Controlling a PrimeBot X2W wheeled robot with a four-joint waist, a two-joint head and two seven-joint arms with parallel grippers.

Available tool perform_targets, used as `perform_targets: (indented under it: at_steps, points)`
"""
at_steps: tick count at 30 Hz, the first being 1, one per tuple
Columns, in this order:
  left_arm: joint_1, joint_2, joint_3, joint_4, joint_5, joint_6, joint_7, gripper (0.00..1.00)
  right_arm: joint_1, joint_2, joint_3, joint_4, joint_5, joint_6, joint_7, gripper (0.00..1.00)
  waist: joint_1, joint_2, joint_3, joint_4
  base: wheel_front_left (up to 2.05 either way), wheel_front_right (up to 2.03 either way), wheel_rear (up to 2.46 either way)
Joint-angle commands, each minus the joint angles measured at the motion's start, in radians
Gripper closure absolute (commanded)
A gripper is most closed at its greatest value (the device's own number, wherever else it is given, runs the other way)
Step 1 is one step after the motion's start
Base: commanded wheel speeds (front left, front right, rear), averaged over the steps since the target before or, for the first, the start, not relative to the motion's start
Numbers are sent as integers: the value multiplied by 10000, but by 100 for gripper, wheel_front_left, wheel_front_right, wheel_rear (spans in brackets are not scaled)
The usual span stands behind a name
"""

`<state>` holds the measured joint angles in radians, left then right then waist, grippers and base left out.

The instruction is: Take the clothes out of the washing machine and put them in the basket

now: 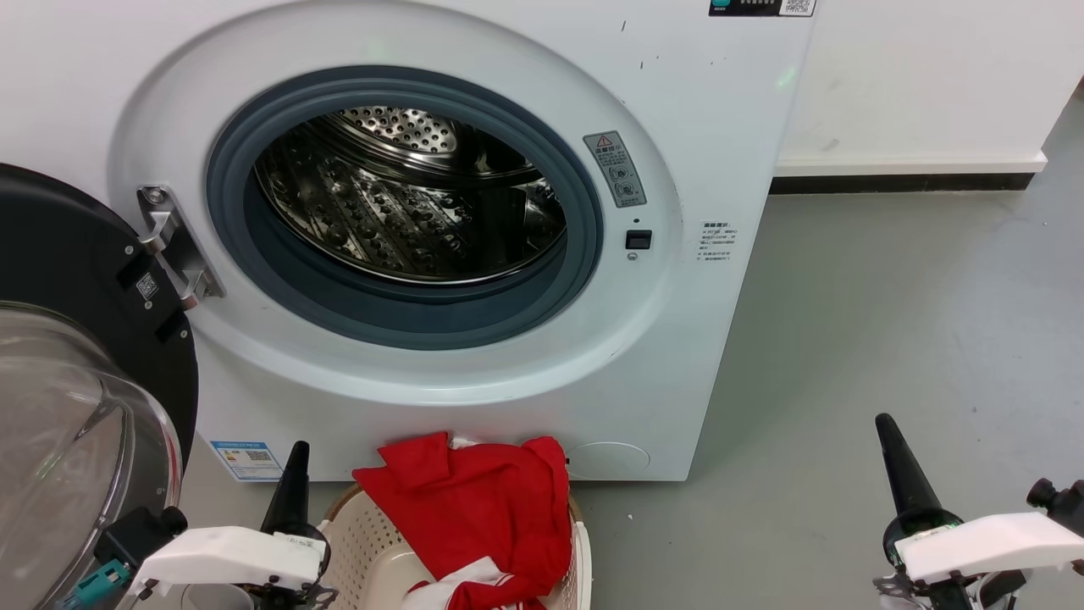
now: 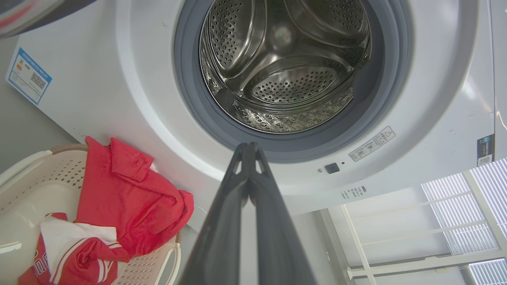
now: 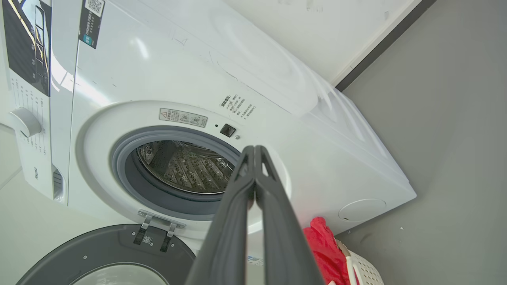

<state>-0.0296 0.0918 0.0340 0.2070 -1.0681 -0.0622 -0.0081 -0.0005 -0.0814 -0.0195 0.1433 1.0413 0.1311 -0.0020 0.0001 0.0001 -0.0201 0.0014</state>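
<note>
The white washing machine (image 1: 711,110) stands with its door (image 1: 76,280) swung open to the left, and its steel drum (image 1: 406,195) holds nothing that I can see. Red clothes (image 1: 483,508) lie draped over the rim of the cream basket (image 1: 373,542) on the floor in front of the washer; one piece has white striped trim (image 2: 99,265). My left gripper (image 1: 296,453) is shut, low beside the basket's left side. Low at the right my right gripper (image 1: 885,424) is shut too, over bare floor. Neither holds anything.
Grey floor (image 1: 889,322) stretches to the right of the washer up to a white wall with a dark skirting (image 1: 898,182). The open door's glass bowl (image 1: 59,440) bulges out at the lower left, close to my left arm.
</note>
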Motion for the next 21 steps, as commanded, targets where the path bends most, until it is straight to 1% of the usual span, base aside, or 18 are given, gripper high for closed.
perform_targets:
  at_steps: [1, 21]
  points:
    - [-298, 3, 76, -42, -323, -102, 74, 100, -246, -63, -38, 0, 394, -1, 30, 100, 0, -1, 7, -1, 0, 0, 0]
    - [-512, -157, 342, 106, -2152, -316, 495, 100, -565, -53, -201, 353, 2433, -3, 300, 100, -1, -1, 74, -5, 0, 0, 0]
